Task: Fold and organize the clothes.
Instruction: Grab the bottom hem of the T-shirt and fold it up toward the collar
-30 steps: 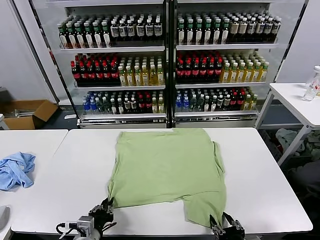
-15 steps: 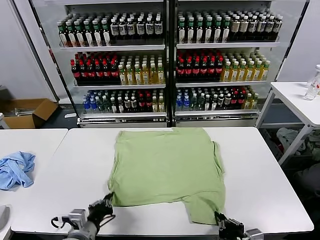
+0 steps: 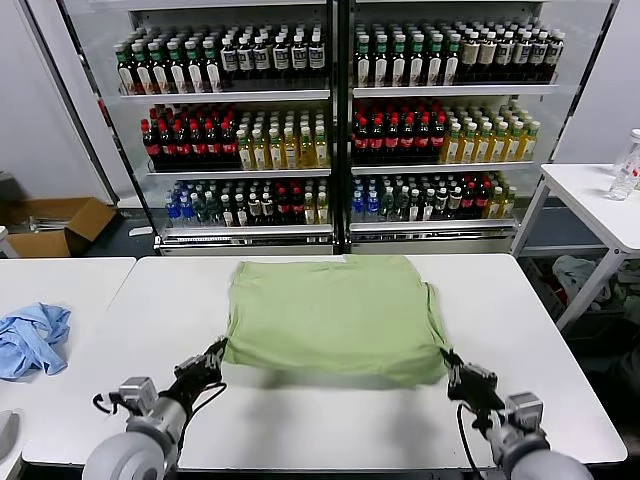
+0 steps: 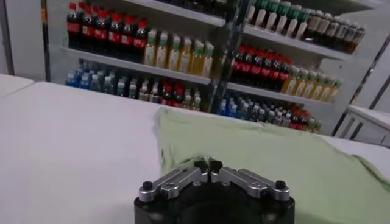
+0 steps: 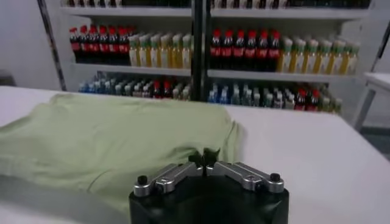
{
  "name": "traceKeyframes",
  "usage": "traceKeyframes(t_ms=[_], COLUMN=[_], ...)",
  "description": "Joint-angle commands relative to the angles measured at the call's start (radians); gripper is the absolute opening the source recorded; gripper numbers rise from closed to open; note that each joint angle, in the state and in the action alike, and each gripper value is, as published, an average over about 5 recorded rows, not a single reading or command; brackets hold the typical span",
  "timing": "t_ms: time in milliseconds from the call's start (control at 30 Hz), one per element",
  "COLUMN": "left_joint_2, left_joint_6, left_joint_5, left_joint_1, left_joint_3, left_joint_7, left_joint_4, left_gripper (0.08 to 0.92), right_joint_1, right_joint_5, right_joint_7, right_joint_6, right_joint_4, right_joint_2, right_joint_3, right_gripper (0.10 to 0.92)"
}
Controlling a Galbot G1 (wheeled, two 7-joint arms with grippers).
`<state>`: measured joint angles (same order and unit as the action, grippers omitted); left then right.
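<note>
Now, done: we hold the green shirt's (image 3: 335, 315) near hem lifted.
Jaws: left gripper (image 3: 215, 353) and right gripper (image 3: 452, 368) clamped on fabric.
Left: every fold.

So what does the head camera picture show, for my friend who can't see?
Two robot grippers, left and right, each pinch a near corner of a light green soft shirt, lifting its near edge off a white table, with drink-bottle shelves behind.

Both grippers (image 3: 216, 352) (image 3: 452, 368) hold the green shirt's (image 3: 330, 315) near edge raised.
</note>
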<state>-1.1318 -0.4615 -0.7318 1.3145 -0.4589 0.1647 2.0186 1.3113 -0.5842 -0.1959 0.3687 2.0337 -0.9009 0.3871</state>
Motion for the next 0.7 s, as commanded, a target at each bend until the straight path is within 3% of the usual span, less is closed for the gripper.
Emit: traceKeyframes(t_ms=[33, 167, 267, 500, 700], left_joint_2=[0.015, -0.007, -0.023, -0.043, -0.029], left_joint_6=[0.022, 0.027, 0.029, 0.036, 0.024], left_joint_5=[-0.033, 0.008, 0.045, 0.120, 0.155], left_joint_1=[-0.175, -0.244, -0.267, -0.196, -0.121], left_joint_3=[0.082, 0.129, 0.157, 0.137, 0.083], left_joint_7=[-0.002, 0.015, 0.024, 0.061, 0.104], left_joint_4=[-0.162, -0.263, -0.300, -0.224, -0.169], left_gripper=[0.084, 0.094, 0.151, 0.350, 0.523], right_joint_1=[-0.270, -0.323, -0.311, -0.193, -0.129], right_joint_5=[0.012, 0.089, 0.141, 0.212, 0.132], right_joint_7=[0.012, 0.035, 0.051, 0.128, 0.063], right_joint_6=[-0.002, 0.041, 0.061, 0.059, 0.123], right_joint_4=[-0.213, -0.256, -0.241, -0.169, -0.141], right_joint_2=[0.018, -0.004, -0.011, 0.020, -0.003], right_joint_3=[-0.136, -0.194, -0.207, -0.150, -0.082], right_gripper=[0.106, 0.132, 0.206, 0.406, 0.579])
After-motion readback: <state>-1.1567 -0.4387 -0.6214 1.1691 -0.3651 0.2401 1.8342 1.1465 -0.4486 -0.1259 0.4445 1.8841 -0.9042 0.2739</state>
